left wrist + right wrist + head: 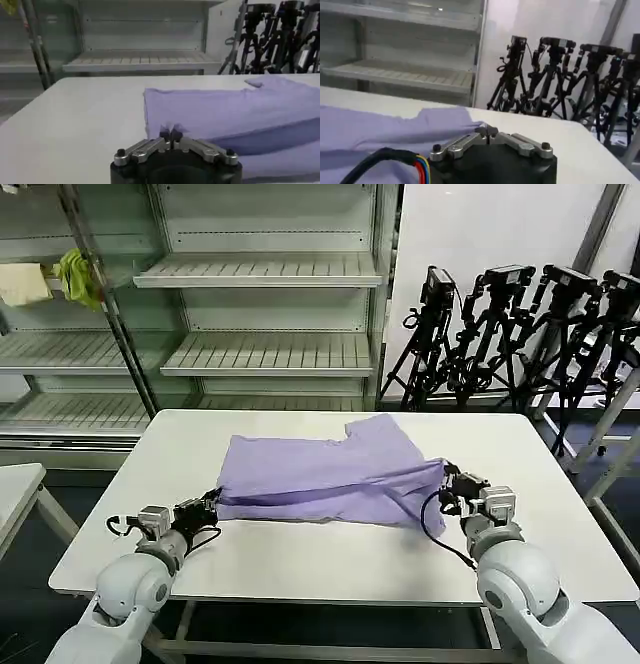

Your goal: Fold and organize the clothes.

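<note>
Head view, T-shirt: lavender T-shirt (pixel 325 474) lies on the white table (pixel 300 559), a little past the table's middle toward 12 o'clock, partly folded, plain side up, one sleeve pointing to 1 o'clock.
Head view, left gripper: left gripper (pixel 212 506) is at 8 o'clock from the shirt and pinches the shirt's near left corner, low over the table.
Head view, right gripper: right gripper (pixel 447 476) is at 3 o'clock from the shirt and holds the right edge; the cloth is pulled into a tight fold between both grippers.
Head view, background: empty metal shelves (pixel 265 314) at 12 o'clock, black tripods (pixel 520 334) at 2 o'clock.
Left wrist view, jaws: left gripper (pixel 171 134) has its fingers closed together on a small bit of lavender cloth; T-shirt (pixel 235 117) spreads away behind it over the table (pixel 75 130).
Right wrist view, jaws: right gripper (pixel 486 132) has its fingers closed on the edge of the T-shirt (pixel 375 132), which stretches away over the table (pixel 570 145); tripods (pixel 555 75) stand behind.
</note>
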`<state>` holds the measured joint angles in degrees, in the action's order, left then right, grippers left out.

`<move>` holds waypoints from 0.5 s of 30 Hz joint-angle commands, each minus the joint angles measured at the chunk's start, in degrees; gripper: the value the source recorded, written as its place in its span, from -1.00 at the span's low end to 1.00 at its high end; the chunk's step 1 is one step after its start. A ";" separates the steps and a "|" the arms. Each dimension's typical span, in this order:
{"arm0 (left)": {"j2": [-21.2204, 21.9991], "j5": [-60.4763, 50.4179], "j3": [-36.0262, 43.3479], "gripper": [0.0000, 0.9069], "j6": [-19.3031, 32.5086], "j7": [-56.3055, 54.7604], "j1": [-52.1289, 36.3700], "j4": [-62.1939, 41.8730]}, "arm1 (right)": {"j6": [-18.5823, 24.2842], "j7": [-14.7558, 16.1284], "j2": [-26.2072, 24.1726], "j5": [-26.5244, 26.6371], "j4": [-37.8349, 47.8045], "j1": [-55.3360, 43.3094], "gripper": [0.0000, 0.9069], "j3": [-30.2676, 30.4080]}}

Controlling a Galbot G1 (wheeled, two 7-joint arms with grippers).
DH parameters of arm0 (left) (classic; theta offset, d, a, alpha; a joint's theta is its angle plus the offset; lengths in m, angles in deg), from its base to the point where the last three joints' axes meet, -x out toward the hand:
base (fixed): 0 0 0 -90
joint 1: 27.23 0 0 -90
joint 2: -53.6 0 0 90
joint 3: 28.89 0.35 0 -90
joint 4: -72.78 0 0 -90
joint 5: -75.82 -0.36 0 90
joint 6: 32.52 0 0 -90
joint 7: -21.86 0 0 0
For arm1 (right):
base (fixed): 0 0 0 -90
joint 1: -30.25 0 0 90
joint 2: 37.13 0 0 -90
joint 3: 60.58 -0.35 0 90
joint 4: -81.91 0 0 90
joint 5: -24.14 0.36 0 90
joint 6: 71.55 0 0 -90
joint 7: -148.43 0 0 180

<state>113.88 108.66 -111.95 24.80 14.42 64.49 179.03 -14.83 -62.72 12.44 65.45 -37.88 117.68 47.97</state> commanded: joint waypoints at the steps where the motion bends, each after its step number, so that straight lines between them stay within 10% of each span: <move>1: 0.02 -0.24 0.34 -0.96 0.01 0.00 -0.35 -0.62 | 0.00 0.06 -0.31 -0.57 -0.06 0.79 -1.00 0.17; 6: -0.05 -0.61 0.59 -0.93 0.01 -0.03 -0.35 -0.78 | 0.01 0.37 0.09 -1.42 0.83 0.59 -1.00 0.86; 7: -0.03 -0.70 0.68 -0.42 0.01 -0.04 -0.36 -0.91 | 0.00 0.35 0.16 -1.48 1.01 0.47 -1.00 0.98; 8: -0.01 -0.82 0.78 0.73 0.01 -0.04 -0.37 -0.98 | 0.00 0.41 0.24 -1.57 1.33 0.24 -0.64 1.13; 9: 0.03 -0.96 0.85 1.00 0.03 -0.05 -0.39 -1.09 | 0.00 0.40 0.29 -1.62 1.50 0.16 0.69 1.25; 10: 0.08 -1.03 0.92 1.00 0.03 -0.05 -0.40 -1.26 | 0.00 0.53 0.34 -1.83 1.66 0.13 1.00 1.36; 15: 0.42 -1.76 1.16 1.00 0.29 -0.05 -0.44 -1.77 | 0.00 1.27 0.64 -3.38 2.42 -0.12 1.00 1.91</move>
<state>114.49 106.78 -110.88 25.35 14.28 63.91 177.27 -14.83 -61.64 13.66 62.31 -34.94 116.81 49.79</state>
